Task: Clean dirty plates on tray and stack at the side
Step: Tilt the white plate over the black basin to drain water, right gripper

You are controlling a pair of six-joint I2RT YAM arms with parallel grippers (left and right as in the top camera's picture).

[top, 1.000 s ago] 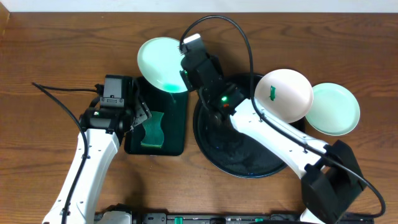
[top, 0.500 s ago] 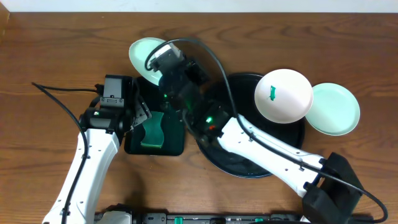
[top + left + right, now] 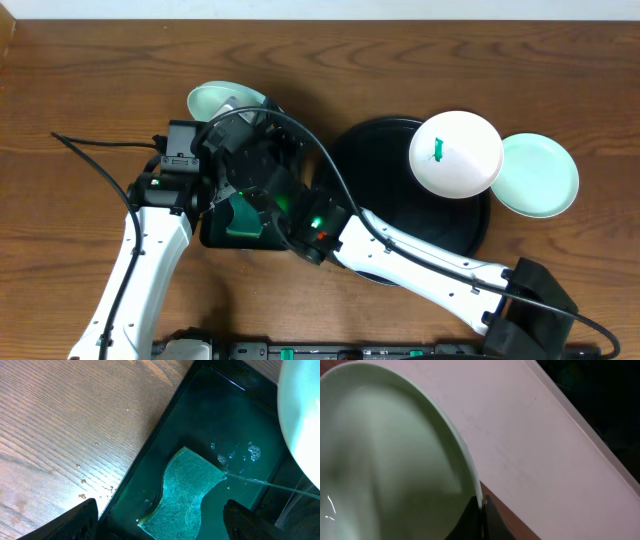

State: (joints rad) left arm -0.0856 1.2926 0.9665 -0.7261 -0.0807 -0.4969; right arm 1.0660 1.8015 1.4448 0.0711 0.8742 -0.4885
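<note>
Mint plate (image 3: 385,460) rim pinched between right jaws.

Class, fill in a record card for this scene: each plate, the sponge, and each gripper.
held plate: mint, tilted above the small tray, pinched at its rim
white plate: green smear, lying over the round tray's right edge
second mint plate: beside the round tray, its edge under the white plate
sponge: lying in the wet small tray
left gripper: open, above the sponge
right gripper: shut on the held plate
</note>
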